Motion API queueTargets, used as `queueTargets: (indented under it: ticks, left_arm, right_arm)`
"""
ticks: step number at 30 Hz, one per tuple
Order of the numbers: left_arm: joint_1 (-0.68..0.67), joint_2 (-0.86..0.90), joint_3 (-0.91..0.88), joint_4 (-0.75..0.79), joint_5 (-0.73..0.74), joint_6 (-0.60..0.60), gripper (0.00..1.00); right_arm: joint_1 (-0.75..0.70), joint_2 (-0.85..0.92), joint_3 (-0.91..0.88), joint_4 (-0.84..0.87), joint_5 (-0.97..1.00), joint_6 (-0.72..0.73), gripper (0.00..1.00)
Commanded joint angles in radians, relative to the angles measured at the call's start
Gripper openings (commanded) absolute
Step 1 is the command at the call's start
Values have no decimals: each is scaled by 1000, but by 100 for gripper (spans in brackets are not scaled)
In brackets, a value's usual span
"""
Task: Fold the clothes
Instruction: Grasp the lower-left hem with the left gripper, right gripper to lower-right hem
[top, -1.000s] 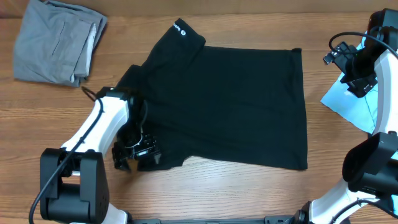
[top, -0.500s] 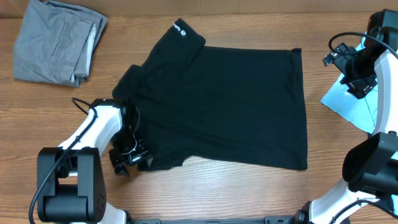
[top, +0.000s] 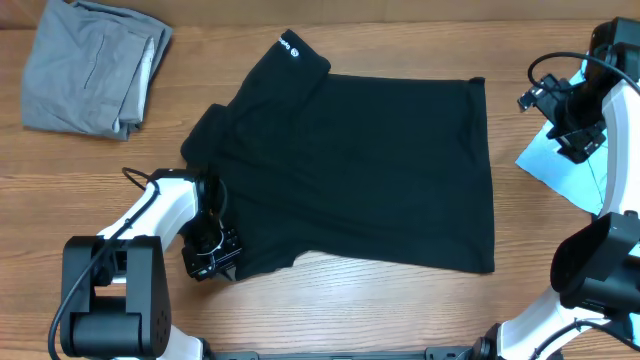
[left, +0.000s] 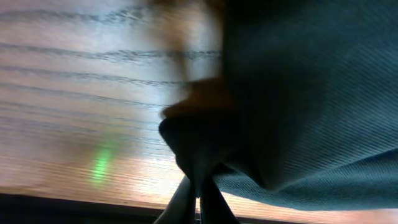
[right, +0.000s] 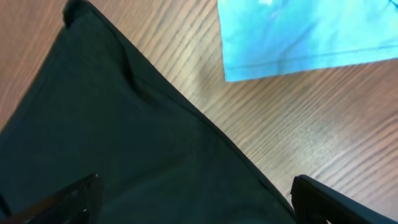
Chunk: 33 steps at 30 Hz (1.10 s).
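The clothes' black T-shirt (top: 370, 170) lies spread flat on the wooden table, its white sleeve logo (top: 284, 46) at the far side. My left gripper (top: 228, 262) sits at the shirt's near left sleeve. In the left wrist view the gripper (left: 200, 186) is shut on a pinched fold of black cloth (left: 199, 143). My right gripper (top: 535, 95) hovers by the shirt's far right corner. In the right wrist view it (right: 199, 202) stands open above the shirt's edge (right: 124, 137), holding nothing.
A folded grey garment (top: 95, 70) lies at the far left corner. A light-blue shirt (top: 570, 170) lies at the right edge under the right arm, also seen in the right wrist view (right: 298, 31). Bare wood runs along the table's near edge (top: 400, 300).
My left gripper has come down onto the sleeve and closed on the black cloth. The right arm has barely moved.
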Motion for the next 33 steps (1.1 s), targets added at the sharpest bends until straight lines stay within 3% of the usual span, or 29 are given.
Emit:
queueTargets:
  ticks: [1,16,22,33]
  left_arm:
    - [3,0,-6,5,32,21,4]
    - [2,-69,164,-81,-14,27,4]
    - [2,-175,248,-129,-14,28,4]
    - [2,-225,270,-60,-14,47,4]
  right_arm:
    - [5,-25,12,-15,10,-4,100]
    - [2,-25,-57,-118,94,13,100]
    - [-4,-25,-139,-140,153,104,100]
    - [4,-78,-274,-259,144,142,100]
